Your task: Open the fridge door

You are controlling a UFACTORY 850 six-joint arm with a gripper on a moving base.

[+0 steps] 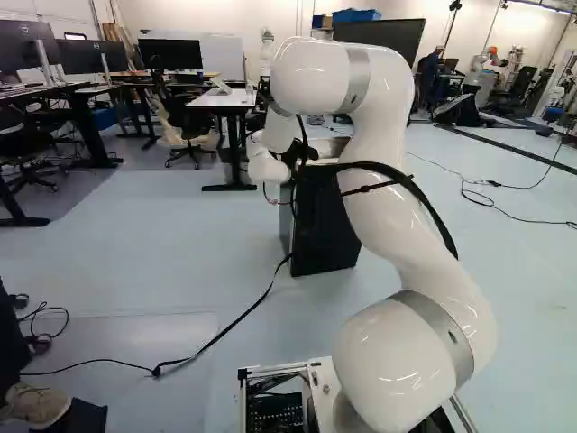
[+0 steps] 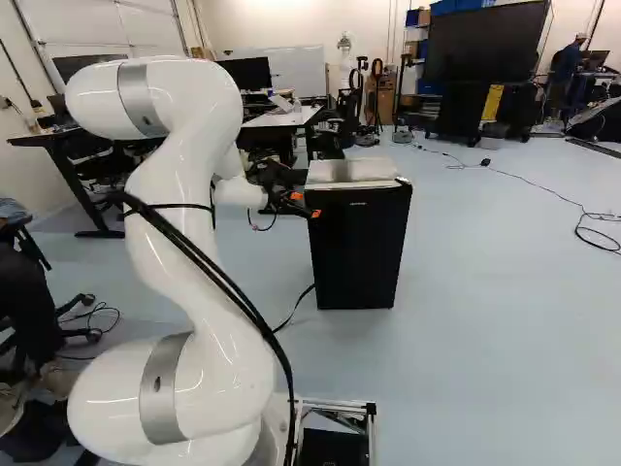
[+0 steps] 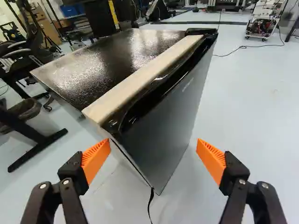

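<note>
Floor: pale and glossy, running beneath and beyond the claw (image 3: 154,142); nothing seen pins the fridge (image 3: 121,56) to the floor (image 1: 180,262), so a hard pull could drag or twist the whole thing instead of parting the door (image 3: 173,112) from it.
Arm: the white arm (image 2: 204,97) reaches forward behind the claw; a straight pull back would fight the door's swing and could wrench the grip loose.
Fridge: ahead of the claw, a low black box standing on the floor, one upright corner lying in line with the gap between the pads (image 3: 96,161). Pushing on from here could ram that corner or shove the fridge askew.
Door: ahead of the claw, on the fridge's front, looks closed. Which side is hinged cannot be told; working the wrong edge would gain nothing.
Wooden strip: the pale strip (image 3: 145,72) lies along the fridge top, just behind the door's upper edge. A claw coming in too high could hook or scrape it and miss the door.
Claw: beside the fridge's upper front corner, fingers wide apart, clamped on nothing; whether it brushes the fridge cannot be told.
Pads: orange and ribbed, facing each other. With only a shallow bite on that smooth edge they would likely slip.
Cord: the black cord (image 3: 149,205) trails on the floor by the fridge's foot, below and ahead of the claw; a shifting fridge could tug it.
</note>
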